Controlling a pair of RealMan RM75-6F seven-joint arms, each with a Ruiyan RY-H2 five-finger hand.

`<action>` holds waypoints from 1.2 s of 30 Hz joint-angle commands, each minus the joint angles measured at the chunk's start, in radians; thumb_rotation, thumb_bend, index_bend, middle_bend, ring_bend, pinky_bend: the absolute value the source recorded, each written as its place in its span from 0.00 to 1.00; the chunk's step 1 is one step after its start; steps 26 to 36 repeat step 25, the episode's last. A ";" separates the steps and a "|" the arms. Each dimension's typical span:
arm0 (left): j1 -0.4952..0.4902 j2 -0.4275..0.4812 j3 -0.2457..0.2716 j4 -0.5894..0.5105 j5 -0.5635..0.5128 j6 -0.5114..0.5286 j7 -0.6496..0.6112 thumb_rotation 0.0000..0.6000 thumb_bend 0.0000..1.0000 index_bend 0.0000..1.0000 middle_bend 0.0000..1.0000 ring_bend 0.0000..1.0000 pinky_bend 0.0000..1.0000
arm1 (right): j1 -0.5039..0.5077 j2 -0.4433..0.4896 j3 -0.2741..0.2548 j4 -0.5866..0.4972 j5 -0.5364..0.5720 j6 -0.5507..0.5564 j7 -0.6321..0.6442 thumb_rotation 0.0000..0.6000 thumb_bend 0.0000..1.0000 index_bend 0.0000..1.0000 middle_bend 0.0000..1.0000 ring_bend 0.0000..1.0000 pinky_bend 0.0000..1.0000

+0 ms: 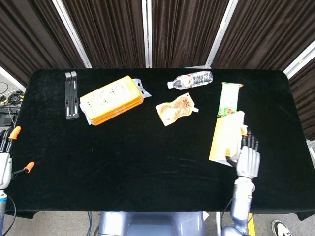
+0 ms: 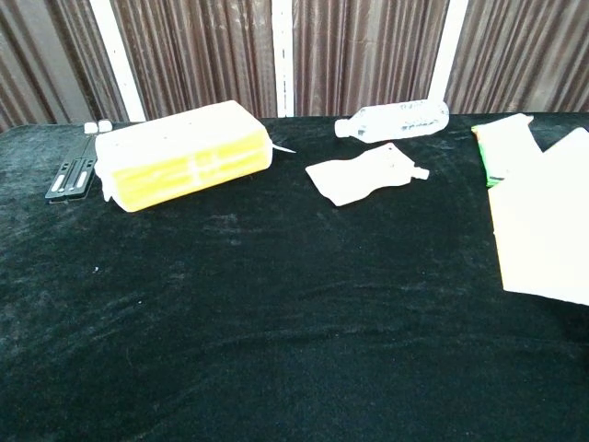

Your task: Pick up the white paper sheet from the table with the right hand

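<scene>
The white paper sheet is off the black table and stands tilted on edge at the right, looking cream-coloured from above. My right hand grips it at its lower right edge, fingers behind the sheet and thumb at its bottom corner. In the chest view the paper sheet fills the right edge and hides the hand. My left hand hangs off the table's left edge, orange-tipped fingers apart, holding nothing.
A yellow package and a black bar lie at the back left. A water bottle and a tan pouch lie mid-back. A green snack packet lies just behind the lifted sheet.
</scene>
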 commanded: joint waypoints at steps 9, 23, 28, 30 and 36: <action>0.000 0.005 0.005 0.001 0.006 -0.002 -0.003 1.00 0.11 0.00 0.00 0.00 0.00 | -0.044 0.234 -0.094 -0.150 -0.127 -0.048 0.036 1.00 0.23 0.00 0.00 0.00 0.00; 0.006 0.008 0.014 0.006 0.028 0.012 -0.005 1.00 0.11 0.00 0.00 0.00 0.00 | -0.072 0.442 -0.261 -0.043 -0.411 -0.022 0.063 1.00 0.15 0.00 0.00 0.00 0.00; 0.007 0.011 0.017 0.005 0.033 0.014 -0.009 1.00 0.11 0.00 0.00 0.00 0.00 | -0.076 0.446 -0.266 -0.036 -0.421 -0.016 0.067 1.00 0.15 0.00 0.00 0.00 0.00; 0.007 0.011 0.017 0.005 0.033 0.014 -0.009 1.00 0.11 0.00 0.00 0.00 0.00 | -0.076 0.446 -0.266 -0.036 -0.421 -0.016 0.067 1.00 0.15 0.00 0.00 0.00 0.00; 0.007 0.011 0.017 0.005 0.033 0.014 -0.009 1.00 0.11 0.00 0.00 0.00 0.00 | -0.076 0.446 -0.266 -0.036 -0.421 -0.016 0.067 1.00 0.15 0.00 0.00 0.00 0.00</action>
